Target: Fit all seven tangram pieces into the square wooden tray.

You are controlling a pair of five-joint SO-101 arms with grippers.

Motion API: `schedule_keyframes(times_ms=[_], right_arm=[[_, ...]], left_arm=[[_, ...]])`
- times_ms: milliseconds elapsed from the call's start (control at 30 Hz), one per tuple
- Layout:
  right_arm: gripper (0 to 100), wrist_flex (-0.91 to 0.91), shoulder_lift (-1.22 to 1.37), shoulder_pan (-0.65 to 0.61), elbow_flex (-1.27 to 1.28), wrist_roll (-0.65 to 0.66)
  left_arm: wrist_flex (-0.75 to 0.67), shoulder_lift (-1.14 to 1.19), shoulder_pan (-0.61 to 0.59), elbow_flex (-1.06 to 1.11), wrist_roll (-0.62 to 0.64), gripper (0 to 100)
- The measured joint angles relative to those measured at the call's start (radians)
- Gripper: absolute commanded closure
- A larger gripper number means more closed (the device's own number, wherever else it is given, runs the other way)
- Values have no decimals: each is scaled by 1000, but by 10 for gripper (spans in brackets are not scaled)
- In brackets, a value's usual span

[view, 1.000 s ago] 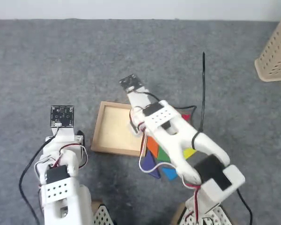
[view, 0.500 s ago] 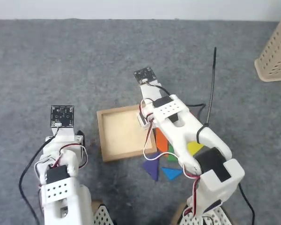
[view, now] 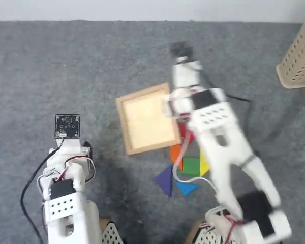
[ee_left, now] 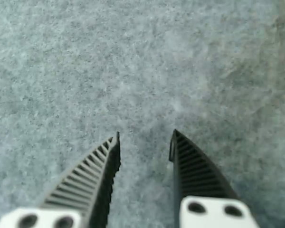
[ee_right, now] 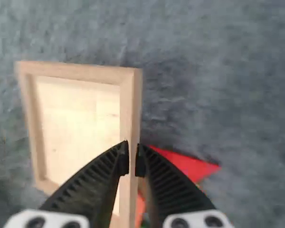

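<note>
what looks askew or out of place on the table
The wooden tray lies skewed to the far edge of the table and is empty, with the right end effector at its rim. The tangram pieces sit bunched outside it, partly under that arm.

Pale tray (view: 122, 124), red piece (ee_right: 190, 166), grey carpet (view: 66, 61)

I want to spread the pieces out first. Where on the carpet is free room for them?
Bare carpet lies left of the wooden tray up to the left arm, beyond the tray toward the wall, and between the right arm and the basket. Crowded: the tangram pieces beside the tray, under the right arm.
</note>
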Motion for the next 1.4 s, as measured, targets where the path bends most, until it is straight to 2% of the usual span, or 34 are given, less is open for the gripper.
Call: schedule_keyframes(times_ms=[267, 400, 567, 700, 800, 867, 967, 1167, 1400], right_arm=[[992, 161, -132, 382, 0, 247], [992, 153, -130, 509, 48, 298], [989, 107, -80, 465, 192, 302], [987, 81, -80, 302, 304, 284], [926, 14, -80, 180, 387, 242], [867, -12, -80, 141, 443, 233], [810, -40, -80, 149, 502, 226], [799, -132, -80, 216, 548, 224], [716, -164, -80, 198, 624, 189]], left_arm=[[0, 0, 0, 0, 0, 832], [0, 0, -2, 0, 0, 832], [0, 0, 0, 0, 0, 832], [0, 0, -2, 0, 0, 832], [0, 0, 0, 0, 0, 832], [0, 0, -2, 0, 0, 832], [0, 0, -2, 0, 0, 832], [0, 0, -3, 0, 0, 832], [0, 0, -2, 0, 0, 832]])
